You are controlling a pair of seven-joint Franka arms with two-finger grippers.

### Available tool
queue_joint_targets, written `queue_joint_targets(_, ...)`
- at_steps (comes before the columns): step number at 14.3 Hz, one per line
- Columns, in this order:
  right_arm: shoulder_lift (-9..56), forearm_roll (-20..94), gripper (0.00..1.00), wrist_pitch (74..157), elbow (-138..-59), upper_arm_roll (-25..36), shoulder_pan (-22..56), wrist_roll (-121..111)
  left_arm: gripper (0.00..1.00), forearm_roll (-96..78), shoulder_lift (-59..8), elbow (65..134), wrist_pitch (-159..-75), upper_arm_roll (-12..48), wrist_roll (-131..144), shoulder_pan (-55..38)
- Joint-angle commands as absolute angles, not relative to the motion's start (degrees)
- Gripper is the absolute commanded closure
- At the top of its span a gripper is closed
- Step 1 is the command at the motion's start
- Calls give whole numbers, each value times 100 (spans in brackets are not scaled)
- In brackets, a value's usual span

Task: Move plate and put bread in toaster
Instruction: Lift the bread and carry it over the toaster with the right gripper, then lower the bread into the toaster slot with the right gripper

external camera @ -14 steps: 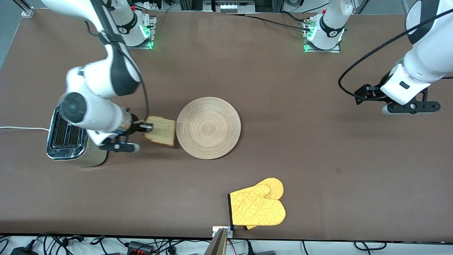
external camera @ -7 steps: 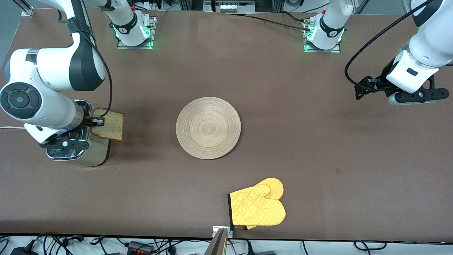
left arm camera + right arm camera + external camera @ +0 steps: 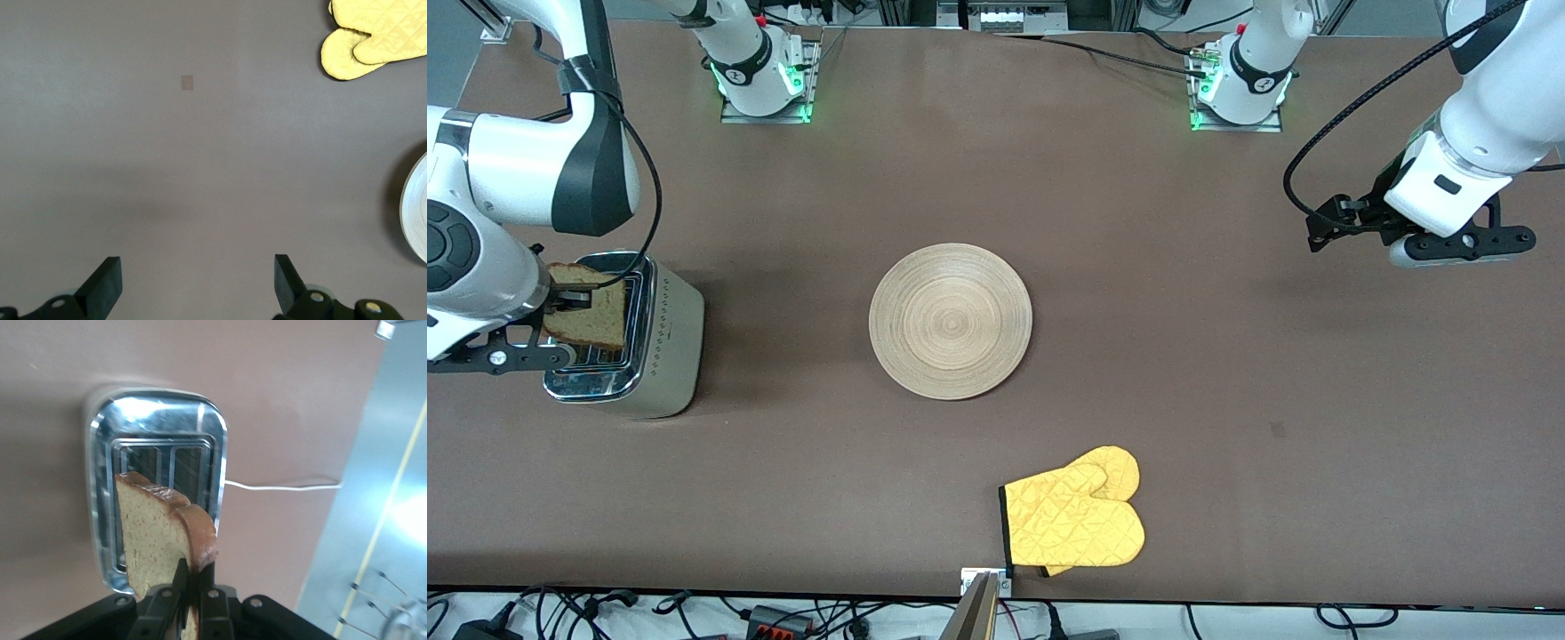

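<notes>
My right gripper (image 3: 560, 300) is shut on the bread (image 3: 590, 316), a pale brown slice with a darker crust, and holds it on edge over the toaster (image 3: 665, 347) at the right arm's end of the table. In the right wrist view the bread (image 3: 155, 540) hangs above the toaster's chrome top (image 3: 100, 513) and its two slots, clamped between the fingers (image 3: 197, 583). The round beige wooden plate (image 3: 951, 320) lies bare at the table's middle. My left gripper (image 3: 1316, 233) is open and empty in the air over bare table at the left arm's end.
A pair of yellow oven mitts (image 3: 1076, 520) lies near the table's front edge, nearer the front camera than the plate; it also shows in the left wrist view (image 3: 373, 37). The toaster's white cord (image 3: 480, 322) runs off the table's end. The plate's rim (image 3: 415, 220) shows in the left wrist view.
My right gripper has carried the bread from beside the plate to over the toaster. My left gripper has shifted slightly, still open.
</notes>
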State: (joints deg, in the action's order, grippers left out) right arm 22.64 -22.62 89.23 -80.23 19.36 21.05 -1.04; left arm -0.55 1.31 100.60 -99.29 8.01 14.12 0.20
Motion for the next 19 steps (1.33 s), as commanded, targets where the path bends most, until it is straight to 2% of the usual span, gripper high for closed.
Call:
queue_joint_targets(1,2302,-2531,100,8815,-8147,1942,2171,-141,0,-150,299,10178,-10063,826,1441,9)
queue_joint_targets(4,2399,-2531,100,8920,-8174,1934,2145,-105,0,-184,290,10178,-10090,546,1389,-17)
queue_joint_targets(9,2513,-2514,100,9377,-8183,1934,2136,-105,0,-167,237,10265,-10029,545,1450,44)
queue_joint_targets(14,2558,-2470,100,9413,-8341,1934,2118,-79,0,-202,264,10099,-9572,554,1485,-26)
queue_joint_targets(19,2566,-2461,100,9588,-8603,1934,2057,-79,0,-88,105,10028,-9624,466,695,-132)
